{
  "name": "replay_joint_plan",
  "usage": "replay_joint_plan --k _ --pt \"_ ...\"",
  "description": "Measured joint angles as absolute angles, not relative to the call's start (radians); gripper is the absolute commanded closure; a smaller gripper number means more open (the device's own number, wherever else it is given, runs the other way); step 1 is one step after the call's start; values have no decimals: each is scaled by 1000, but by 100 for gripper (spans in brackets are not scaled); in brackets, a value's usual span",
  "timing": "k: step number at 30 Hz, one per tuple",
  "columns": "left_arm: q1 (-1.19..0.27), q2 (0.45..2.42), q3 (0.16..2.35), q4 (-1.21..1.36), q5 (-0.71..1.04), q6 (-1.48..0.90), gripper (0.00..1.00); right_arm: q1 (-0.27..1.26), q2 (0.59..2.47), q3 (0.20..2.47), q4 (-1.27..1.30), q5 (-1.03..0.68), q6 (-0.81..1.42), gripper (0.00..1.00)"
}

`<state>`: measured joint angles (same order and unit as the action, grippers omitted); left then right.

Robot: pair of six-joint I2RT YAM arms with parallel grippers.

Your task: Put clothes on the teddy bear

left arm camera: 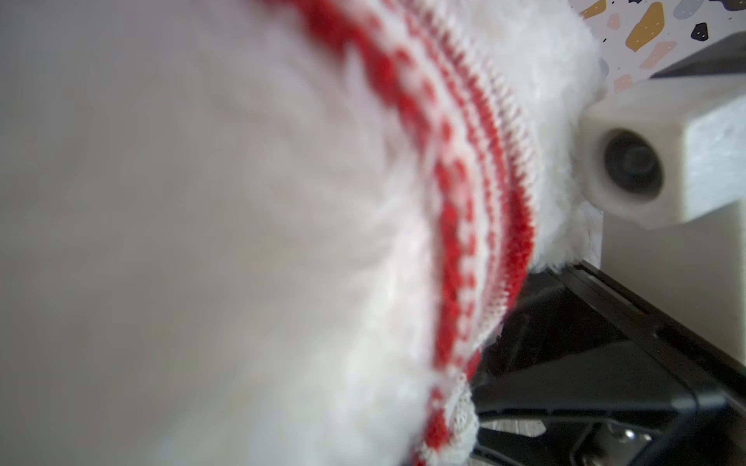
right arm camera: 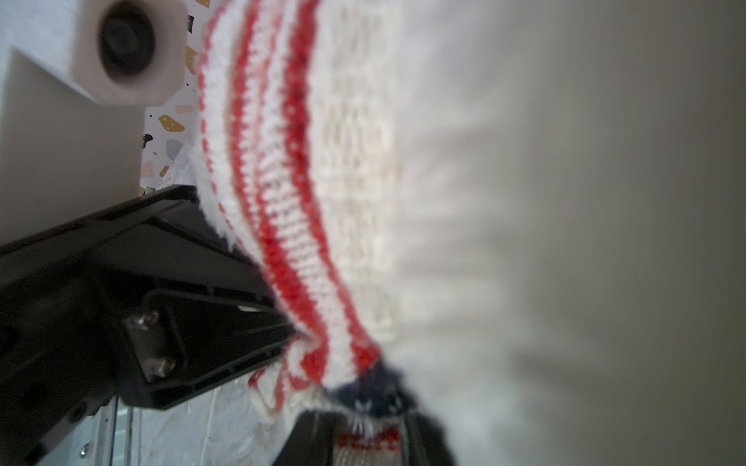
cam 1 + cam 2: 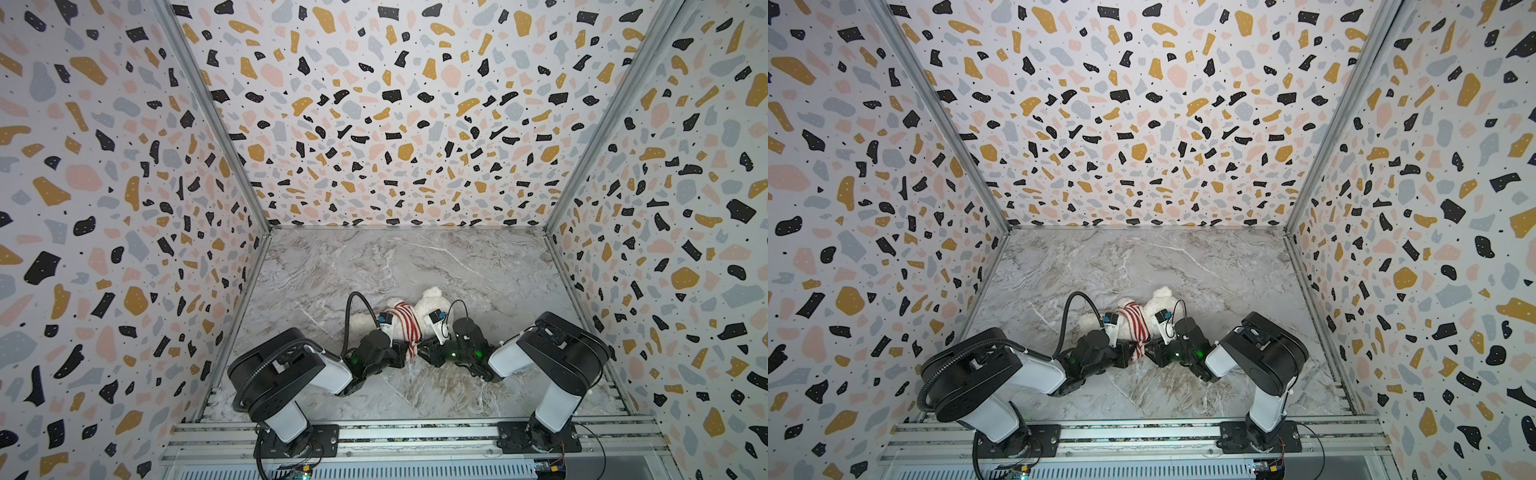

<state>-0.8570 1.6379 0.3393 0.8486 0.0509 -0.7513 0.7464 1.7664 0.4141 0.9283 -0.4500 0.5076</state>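
The teddy bear [image 3: 432,302] [image 3: 1160,300] lies on its side on the marble table, head toward the back right. A red-and-white striped knitted sweater [image 3: 401,321] [image 3: 1134,320] wraps its body. Both grippers meet at the sweater's near hem. My left gripper [image 3: 404,353] [image 3: 1133,353] is shut on that hem; in the right wrist view the stripes [image 2: 282,181] run down to its black tip [image 2: 288,335]. My right gripper [image 3: 422,351] [image 2: 363,439] has its jaws slightly apart, with hem cloth and a dark navy bit lying between them. White fur [image 1: 202,242] hides the left jaws in the left wrist view.
The marble table [image 3: 415,257] is enclosed by terrazzo-patterned walls on three sides. A black cable [image 3: 353,299] loops up from the left arm beside the bear's legs. Both arm bases sit on the aluminium rail [image 3: 415,436] at the front edge.
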Motion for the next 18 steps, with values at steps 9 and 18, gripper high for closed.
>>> replay_joint_plan --k 9,18 --pt "-852 1663 339 897 65 -752 100 733 1810 427 969 -471 518 100" --pt "-852 1577 331 817 68 -743 100 739 1708 397 895 -428 481 100"
